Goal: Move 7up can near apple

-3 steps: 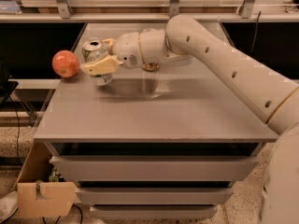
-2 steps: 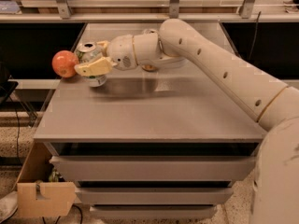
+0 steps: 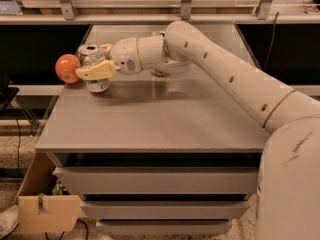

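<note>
The 7up can (image 3: 90, 54) sits between the two opening fingers of the gripper (image 3: 93, 62), the near finger (image 3: 97, 71) lying across its side and the far one behind its silver top; it leans a little, its base low over the grey table (image 3: 150, 119), though whether it touches the surface cannot be told. The apple (image 3: 67, 68) lies just past the fingertips, on the side away from the wrist, close beside the can; the arm (image 3: 220, 69) stretches back from the gripper toward the lower right.
</note>
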Motion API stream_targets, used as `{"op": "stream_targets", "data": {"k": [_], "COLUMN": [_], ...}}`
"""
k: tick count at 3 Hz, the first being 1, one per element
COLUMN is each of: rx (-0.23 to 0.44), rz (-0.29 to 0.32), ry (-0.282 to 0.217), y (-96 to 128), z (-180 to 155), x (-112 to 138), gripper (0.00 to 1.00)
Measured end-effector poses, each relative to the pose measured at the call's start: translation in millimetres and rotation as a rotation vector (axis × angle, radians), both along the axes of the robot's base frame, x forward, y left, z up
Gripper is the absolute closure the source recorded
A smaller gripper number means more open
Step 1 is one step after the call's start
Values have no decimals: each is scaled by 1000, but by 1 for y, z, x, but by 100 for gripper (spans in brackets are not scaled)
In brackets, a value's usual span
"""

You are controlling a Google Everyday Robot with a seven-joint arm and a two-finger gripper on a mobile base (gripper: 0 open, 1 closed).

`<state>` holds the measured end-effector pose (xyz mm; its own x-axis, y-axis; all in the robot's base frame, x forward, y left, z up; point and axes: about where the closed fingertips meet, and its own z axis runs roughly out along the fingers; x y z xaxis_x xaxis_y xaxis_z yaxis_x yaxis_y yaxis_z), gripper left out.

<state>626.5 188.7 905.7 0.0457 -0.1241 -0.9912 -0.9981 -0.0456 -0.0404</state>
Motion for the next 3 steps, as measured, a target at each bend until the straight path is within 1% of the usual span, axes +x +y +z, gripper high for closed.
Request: {"op": "stream_targets", "data": {"k": [3], "rx": [17], "rz": [16], "ry": [33], "y": [-1], "z": [-10], "x": [4], "gripper": [12]}}
